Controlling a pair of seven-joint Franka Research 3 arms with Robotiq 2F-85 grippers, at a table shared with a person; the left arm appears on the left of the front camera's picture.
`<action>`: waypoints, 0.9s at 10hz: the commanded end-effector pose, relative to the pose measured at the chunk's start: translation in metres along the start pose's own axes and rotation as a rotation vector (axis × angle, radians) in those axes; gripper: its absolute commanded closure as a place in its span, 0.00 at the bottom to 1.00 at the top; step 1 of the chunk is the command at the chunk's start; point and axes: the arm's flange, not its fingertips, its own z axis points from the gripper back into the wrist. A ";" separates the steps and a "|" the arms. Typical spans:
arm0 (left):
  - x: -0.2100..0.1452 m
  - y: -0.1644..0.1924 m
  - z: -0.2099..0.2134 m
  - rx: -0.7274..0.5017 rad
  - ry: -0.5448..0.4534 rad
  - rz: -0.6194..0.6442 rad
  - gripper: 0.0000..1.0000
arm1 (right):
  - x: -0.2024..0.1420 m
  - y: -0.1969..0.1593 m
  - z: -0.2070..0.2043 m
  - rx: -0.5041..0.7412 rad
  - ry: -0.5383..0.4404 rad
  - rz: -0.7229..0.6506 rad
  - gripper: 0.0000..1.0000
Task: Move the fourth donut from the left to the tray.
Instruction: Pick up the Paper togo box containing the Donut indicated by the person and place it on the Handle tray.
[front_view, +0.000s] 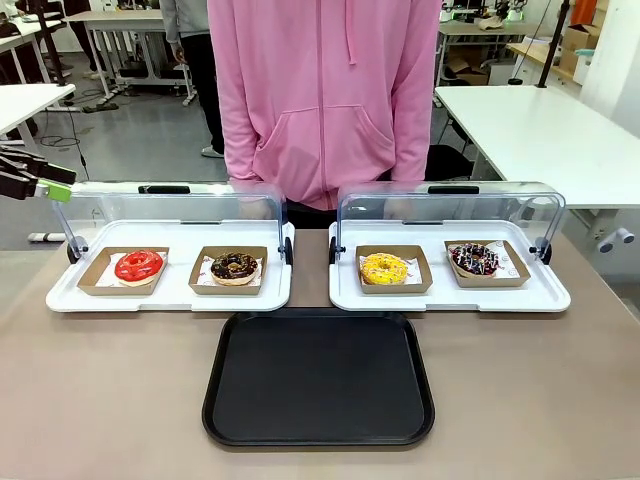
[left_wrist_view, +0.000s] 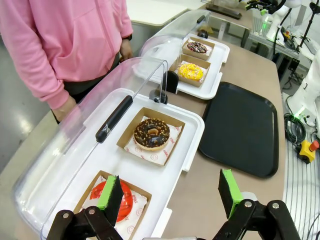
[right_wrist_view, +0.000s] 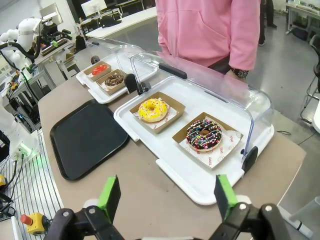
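Right wrist view: right hand (right_wrist_view: 167, 192) spread wide, empty; fourth donut (right_wrist_view: 204, 135) at 1 o'clock, tray (right_wrist_view: 87, 137) at 10 o'clock. Left wrist view: left hand (left_wrist_view: 169, 191) released, empty.

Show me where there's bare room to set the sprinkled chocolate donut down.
The black tray is wholly bare. Bare table flanks it left and right. Behind it, the left white tray and right white tray are crowded with donut holders.
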 end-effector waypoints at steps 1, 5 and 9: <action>0.001 -0.001 0.000 -0.004 -0.006 0.001 0.00 | 0.002 -0.004 -0.001 0.001 -0.030 0.026 0.00; 0.001 -0.001 0.000 -0.004 -0.006 0.001 0.00 | 0.002 -0.004 -0.001 0.001 -0.030 0.026 0.00; 0.001 -0.001 0.000 -0.004 -0.006 0.001 0.00 | 0.002 -0.004 -0.001 0.001 -0.030 0.026 0.00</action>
